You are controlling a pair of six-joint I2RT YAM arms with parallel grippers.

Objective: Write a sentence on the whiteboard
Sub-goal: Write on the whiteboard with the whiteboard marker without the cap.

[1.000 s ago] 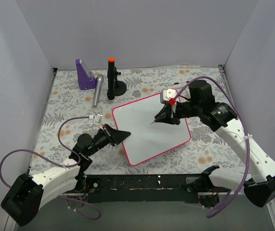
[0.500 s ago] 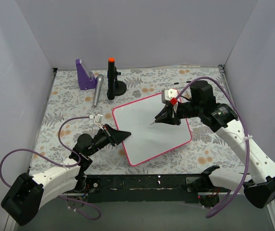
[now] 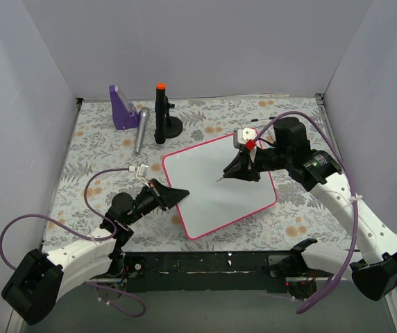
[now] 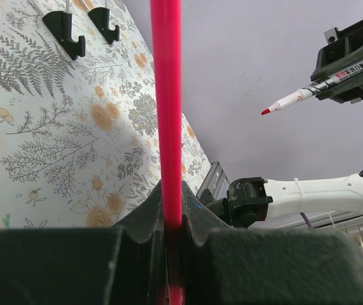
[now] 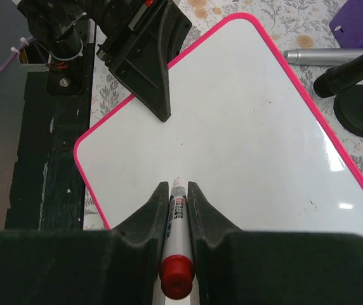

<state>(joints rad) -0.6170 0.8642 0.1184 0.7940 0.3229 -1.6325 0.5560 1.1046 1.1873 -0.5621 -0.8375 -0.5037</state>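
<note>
The whiteboard (image 3: 219, 187) is held tilted above the floral table, and its pink frame (image 4: 167, 95) runs up the middle of the left wrist view. My left gripper (image 3: 182, 195) (image 4: 169, 190) is shut on the frame at the board's near-left edge. My right gripper (image 3: 230, 171) (image 5: 178, 187) is shut on a white marker (image 5: 176, 229) with a red end. The marker's red tip (image 4: 266, 112) hangs just above the board's upper middle. The sentence is out of view: the board's face (image 5: 251, 127) shows blank white.
At the back left stand a purple holder (image 3: 123, 107), a silver cylinder (image 3: 140, 130) and a black stand with an orange top (image 3: 162, 114). Grey walls close in the table on three sides. The arms' bases sit on a black rail (image 3: 205, 267) at the near edge.
The right gripper with the marker has barely moved. The left arm and the board have stayed still.
</note>
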